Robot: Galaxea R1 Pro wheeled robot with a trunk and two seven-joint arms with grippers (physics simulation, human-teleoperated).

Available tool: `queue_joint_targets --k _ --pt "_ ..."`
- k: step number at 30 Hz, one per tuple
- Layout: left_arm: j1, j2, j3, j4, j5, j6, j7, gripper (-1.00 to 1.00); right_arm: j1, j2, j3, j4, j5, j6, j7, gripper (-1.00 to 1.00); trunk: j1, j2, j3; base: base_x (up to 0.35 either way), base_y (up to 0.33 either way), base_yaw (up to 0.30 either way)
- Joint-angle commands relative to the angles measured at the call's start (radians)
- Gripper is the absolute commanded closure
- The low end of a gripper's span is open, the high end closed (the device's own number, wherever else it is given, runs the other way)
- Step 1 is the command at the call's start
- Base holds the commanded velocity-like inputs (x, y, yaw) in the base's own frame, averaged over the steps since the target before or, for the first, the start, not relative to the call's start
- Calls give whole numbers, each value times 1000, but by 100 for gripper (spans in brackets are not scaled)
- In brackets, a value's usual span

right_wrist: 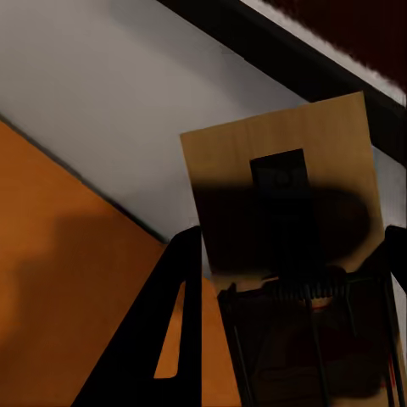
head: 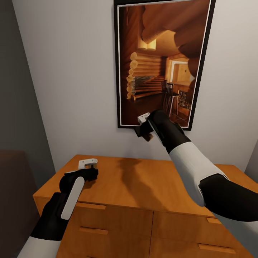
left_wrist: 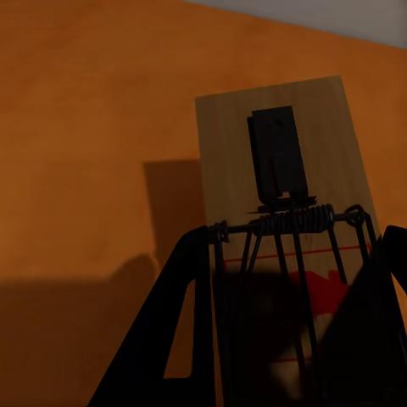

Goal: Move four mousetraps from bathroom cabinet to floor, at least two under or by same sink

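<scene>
A big orange wooden cabinet with drawers stands against a pale wall. On that wall, above the cabinet, hangs a tall picture in a black frame, showing a log room. The right arm reaches up over the cabinet top toward the bottom edge of the picture. The left arm is low, by the cabinet's left front corner. The right gripper is raised high above the cabinet, in front of the picture frame's bottom edge, and its two dark fingers are closed around a mousetrap, a flat wooden board with a dark plate and a wire spring. The left gripper hangs just over the cabinet top and is closed around another mousetrap of the same kind, with a red mark on the board. That board points out over the orange wood.
</scene>
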Motion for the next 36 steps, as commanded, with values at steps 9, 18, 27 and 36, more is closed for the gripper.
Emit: queue_joint_targets --k 9,18,27,36 --pt "-1 0 -2 -1 7 -2 13 100 6 -27 -62 -6 7 3 -7 100 0 -1 -1 0 0 0" --pt "-1 0 -2 -2 2 -6 18 100 6 -29 -78 3 9 3 -9 100 0 -1 -1 -4 0 0" --pt "-1 2 1 -6 -1 -6 21 100 6 -30 -78 6 11 3 -20 100 0 -1 -1 -232 0 0" --pt "-1 2 1 -7 -1 -6 20 100 6 -30 -78 9 12 3 -28 100 0 -1 -1 -326 0 0"
